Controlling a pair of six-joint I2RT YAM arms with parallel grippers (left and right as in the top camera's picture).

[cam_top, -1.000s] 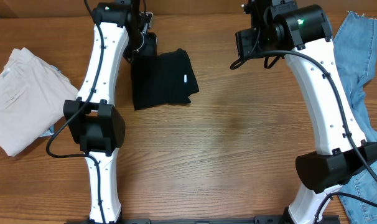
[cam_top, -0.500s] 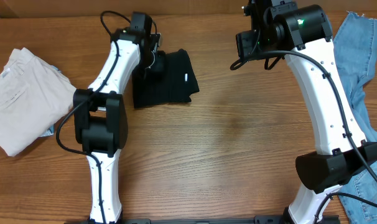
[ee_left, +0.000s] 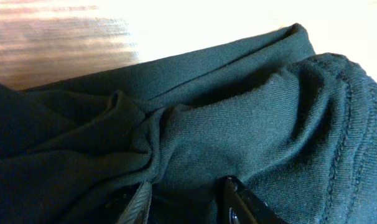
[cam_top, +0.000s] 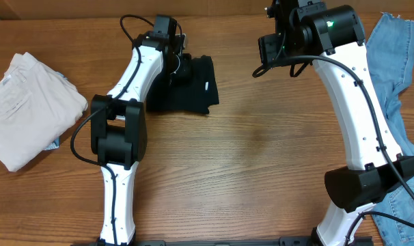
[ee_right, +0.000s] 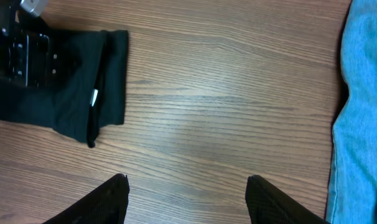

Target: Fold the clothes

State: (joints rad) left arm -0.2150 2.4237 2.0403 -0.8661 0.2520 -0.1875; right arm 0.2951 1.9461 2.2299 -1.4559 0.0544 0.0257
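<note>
Left arm: rises from the near edge and leans forward and to the right, with the wrist low over the left part of the black garment [cam_top: 197, 92].
Left gripper [cam_top: 182, 68]: its fingers [ee_left: 238, 200] are sunk into the fabric with a bunched pucker between them. I cannot tell whether they are pinching it.
Right arm: arches from the near right corner to the far side, well apart from the garment.
Right gripper [ee_right: 187, 199]: spread wide above the bare bench [cam_top: 261, 150], with nothing between the fingers.
Garment's place: far middle-left of the bench, lying in a rough rectangle.
Overhead only: a pale cloth bundle [cam_top: 26, 109] lies at the left edge, and both arms show whole.
Left wrist only: a fine knit and a stitched hem.
Right wrist only: a close look at the white tag [ee_right: 94, 96] on the garment, with blue jeans [ee_right: 363, 93] at the right.
</note>
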